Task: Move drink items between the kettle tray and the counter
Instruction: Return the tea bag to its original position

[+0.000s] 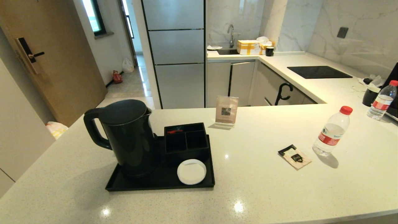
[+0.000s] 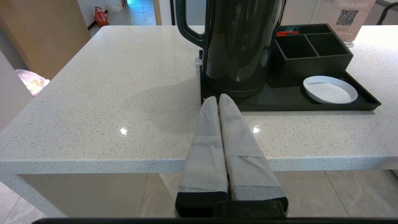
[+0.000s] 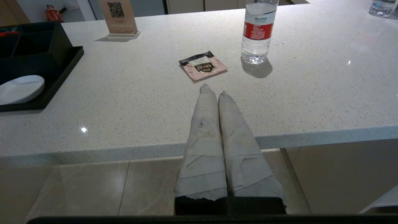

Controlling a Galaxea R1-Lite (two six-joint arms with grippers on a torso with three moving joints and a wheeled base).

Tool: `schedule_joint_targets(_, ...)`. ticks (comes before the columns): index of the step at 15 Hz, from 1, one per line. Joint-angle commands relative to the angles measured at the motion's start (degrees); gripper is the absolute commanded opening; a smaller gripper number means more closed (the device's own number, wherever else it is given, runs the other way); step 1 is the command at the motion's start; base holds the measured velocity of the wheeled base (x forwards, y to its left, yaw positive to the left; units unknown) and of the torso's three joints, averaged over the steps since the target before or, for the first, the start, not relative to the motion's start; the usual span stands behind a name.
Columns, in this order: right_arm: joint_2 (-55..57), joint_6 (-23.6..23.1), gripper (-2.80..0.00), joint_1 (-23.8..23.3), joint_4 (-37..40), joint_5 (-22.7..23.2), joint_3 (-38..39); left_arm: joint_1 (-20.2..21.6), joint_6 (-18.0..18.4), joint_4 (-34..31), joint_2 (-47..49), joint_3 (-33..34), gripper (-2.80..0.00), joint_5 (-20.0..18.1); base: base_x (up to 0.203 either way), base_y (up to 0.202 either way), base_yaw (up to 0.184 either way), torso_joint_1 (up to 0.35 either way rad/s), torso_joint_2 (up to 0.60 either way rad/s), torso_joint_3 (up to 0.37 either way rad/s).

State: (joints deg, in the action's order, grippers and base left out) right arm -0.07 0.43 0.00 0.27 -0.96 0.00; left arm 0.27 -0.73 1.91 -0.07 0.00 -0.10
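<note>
Both grippers hung at the near edge of the counter (image 1: 248,193), out past its rim and holding nothing. The left gripper (image 2: 218,99) had its two wrapped fingers (image 2: 205,140) pressed together, the tips aimed at the foot of the kettle (image 1: 129,137). The right gripper (image 3: 214,91) was likewise closed, finger against finger, its tips pointed at the tea sachet (image 1: 294,156).

That sachet lay flat on the counter, well to the right of the kettle tray (image 1: 140,185), pale pink with a black band and a dark label reading "CHALI" (the smaller print could not be made out). Just beyond it to the right stood the water bottle (image 1: 332,134), upright, red cap on, a red label with white characters too small to read, and apparently full of water.

On the tray a white paper dish (image 1: 191,171) sat at the near right corner, nothing in it. The kettle stood on the left half, lid down. Beside it the black compartment box (image 1: 186,140) had three sections; only the far one showed something red, and what it was could not be told.

Behind the tray an upright card (image 1: 226,109) carried a QR code under a line ending "WIFI". Farther right stood a second bottle (image 1: 381,100) with a red cap.
</note>
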Motion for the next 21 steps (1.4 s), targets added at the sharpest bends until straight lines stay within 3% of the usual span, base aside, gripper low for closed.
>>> schedule_joint_targets(1,0.16,0.01,-2.8,0.0,0.0,0.0,0.0,0.08,-0.06,0.02,0.07,0.0,-2.8,0.01,0.0,0.0,0.0,0.0,0.0,0.0)
schedule_joint_targets(21,0.16,-0.08,-2.8,0.0,0.0,0.0,0.0,0.08,-0.06,0.02,0.07,0.0,-2.8,0.01,0.0,0.0,0.0,0.0,0.0,0.0)
